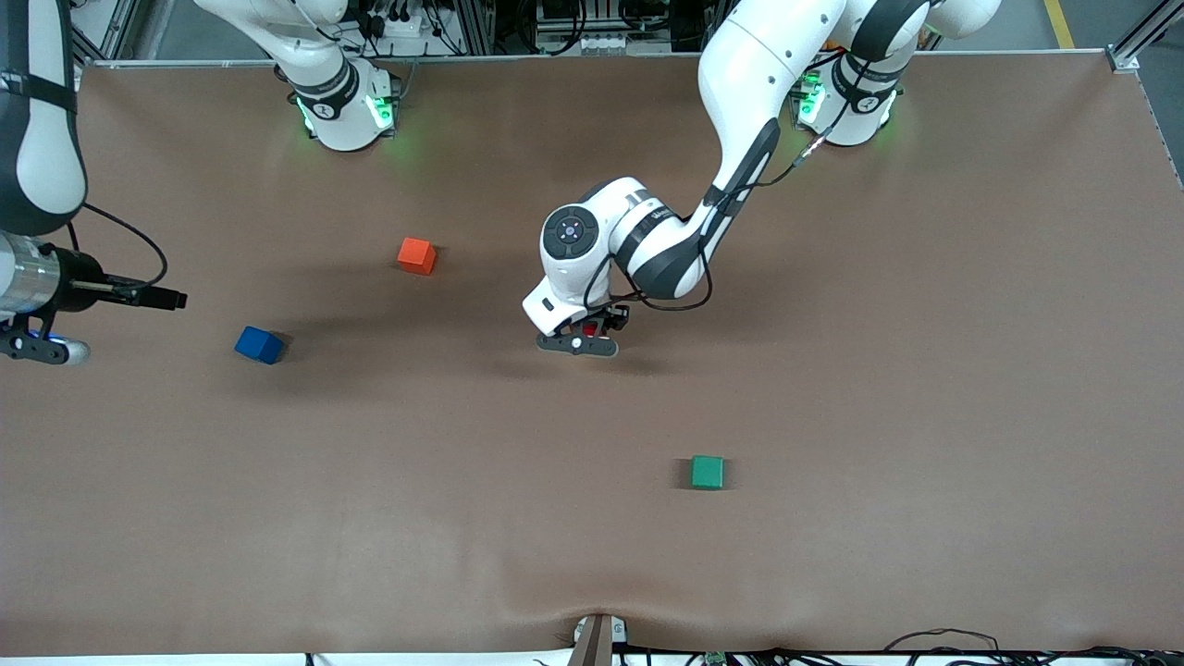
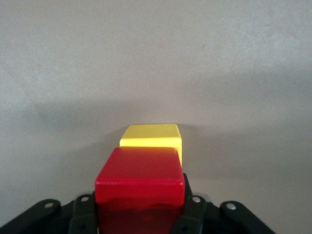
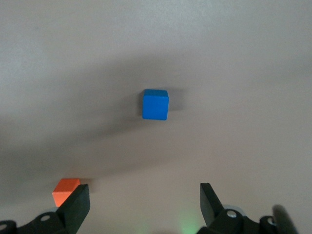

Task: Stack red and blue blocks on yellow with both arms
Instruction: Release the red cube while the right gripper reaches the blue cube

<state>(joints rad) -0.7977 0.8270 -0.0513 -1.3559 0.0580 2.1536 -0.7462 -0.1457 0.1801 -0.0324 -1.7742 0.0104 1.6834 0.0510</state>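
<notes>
L hand [image 2: 141, 214] pinching red block [image 2: 140, 183] over yellow [image 2: 152, 136]; R hand [image 3: 144, 207] spread (empty)

From the front the left gripper [image 1: 583, 335] hides all but a speck of the red block [image 1: 589, 328], and the yellow block [image 2: 152, 136] entirely; the right gripper [image 1: 37, 344] runs off the edge, its fingers still seen there; the orange-red cube [image 3: 66, 190] is half covered by one finger in the right wrist view.

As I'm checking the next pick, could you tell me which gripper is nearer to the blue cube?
Right. The open right gripper hangs toward the right arm's end, near the blue cube; the left gripper holds the red cube mid-table.
</notes>
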